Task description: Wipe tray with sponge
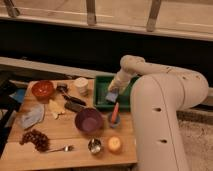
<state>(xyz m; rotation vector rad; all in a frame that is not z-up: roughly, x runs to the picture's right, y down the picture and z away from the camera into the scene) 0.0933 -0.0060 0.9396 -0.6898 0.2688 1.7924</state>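
A green tray [101, 98] sits at the back right of the wooden table. A blue sponge [111, 96] is held above it, near the tray's middle. My gripper [114, 90] comes down from the white arm [160, 105] on the right and holds the sponge above the tray. The arm hides the tray's right part.
On the table [60, 131] are a purple bowl [88, 120], a red bowl [43, 89], a white cup [81, 84], a carrot in a small cup [115, 114], a small metal cup [94, 145], an orange fruit [114, 144], grapes [36, 139], a fork [61, 148], and dark utensils [70, 98].
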